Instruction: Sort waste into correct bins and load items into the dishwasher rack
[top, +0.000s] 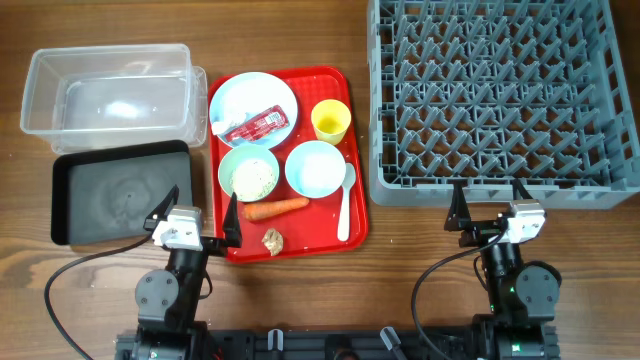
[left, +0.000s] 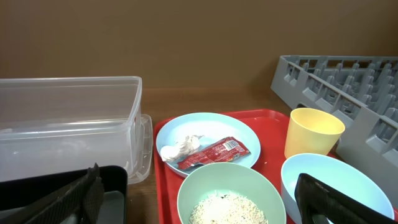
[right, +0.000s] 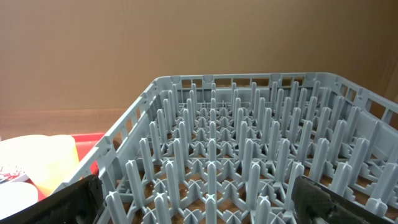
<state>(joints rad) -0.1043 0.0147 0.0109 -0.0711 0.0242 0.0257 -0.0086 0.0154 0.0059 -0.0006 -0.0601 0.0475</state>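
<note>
On the red serving tray (top: 355, 100) sit a pale blue plate (top: 245, 95) carrying a red-and-white wrapper (top: 255, 125), a yellow cup (top: 330, 122), a pale green bowl (top: 232, 160) of rice (top: 252, 178), a light blue bowl (top: 316, 168), a white spoon (top: 345, 200), a carrot (top: 277, 208) and a brown lump (top: 272, 240). My left gripper (top: 204, 202) stands open at the tray's near left corner, holding nothing. My right gripper (top: 490, 192) stands open and free just before the grey dishwasher rack (top: 500, 95). The left wrist view shows the wrapper (left: 211, 152) and rice (left: 227, 208) straight ahead.
A clear tub (top: 110, 90) stands at the back left, with a black tray (top: 120, 190) just in front of it, next to my left gripper. The rack (right: 249, 155) with its upright pegs fills the right wrist view. Bare wood lies along the near edge.
</note>
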